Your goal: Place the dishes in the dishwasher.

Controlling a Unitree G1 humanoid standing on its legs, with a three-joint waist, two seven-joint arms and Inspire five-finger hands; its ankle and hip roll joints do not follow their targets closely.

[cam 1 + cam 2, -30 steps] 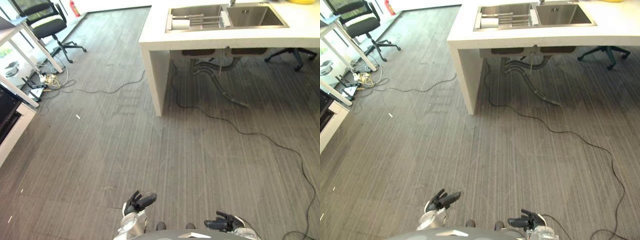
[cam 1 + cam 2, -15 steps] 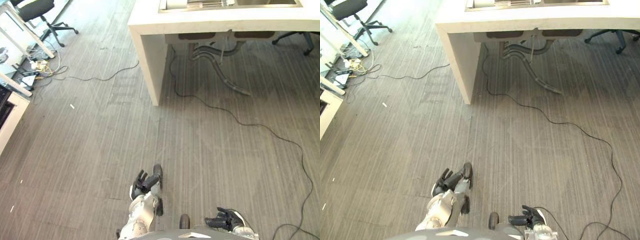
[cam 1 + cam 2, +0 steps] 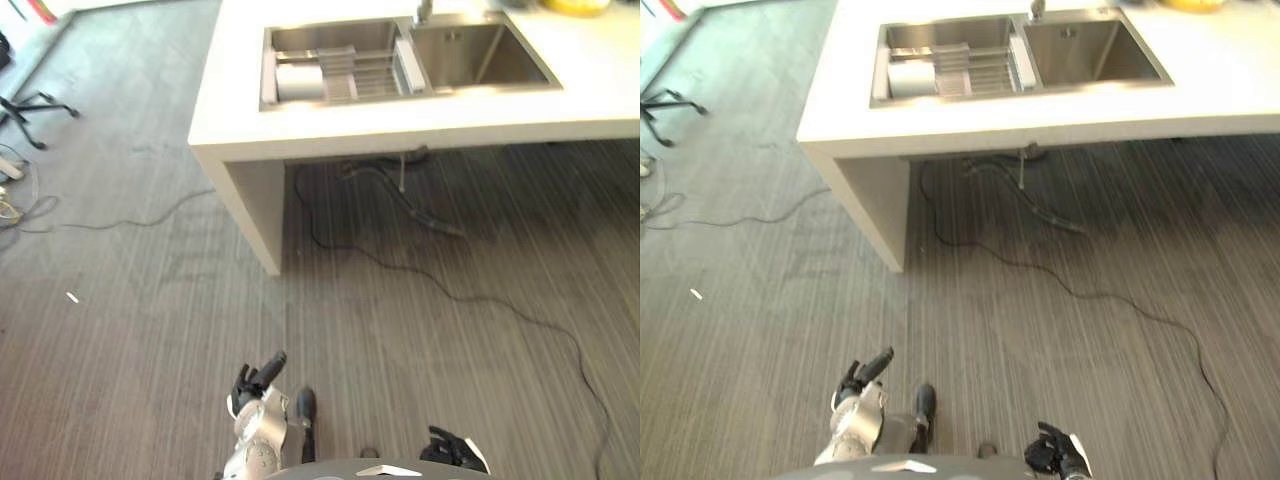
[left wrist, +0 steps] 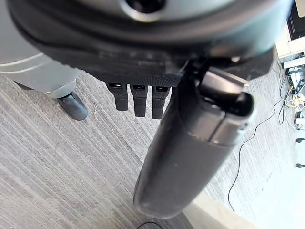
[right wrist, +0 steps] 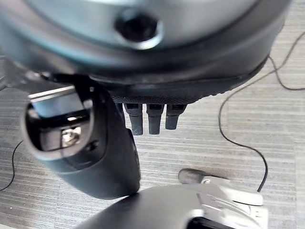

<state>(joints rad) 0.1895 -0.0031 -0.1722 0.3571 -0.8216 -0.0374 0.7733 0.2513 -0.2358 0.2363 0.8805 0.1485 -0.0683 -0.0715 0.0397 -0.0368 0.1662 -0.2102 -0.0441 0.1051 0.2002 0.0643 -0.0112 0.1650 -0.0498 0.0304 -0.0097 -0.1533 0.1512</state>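
The left hand (image 3: 256, 378) has its fingers straight and loose, holding nothing, low over the grey floor (image 3: 140, 340); the right hand (image 3: 452, 450) is low too (near the bottom edge of the eye views), its fingers relaxed and empty.

Far ahead stands a white counter (image 3: 330, 115) with a metal sink (image 3: 400, 60) set in it; a white dish (image 3: 300, 82) sits in a rack (image 3: 345, 75) in the sink's left bowl, well apart from both hands; a thin black cord (image 3: 480, 300) lies across the floor under the counter.
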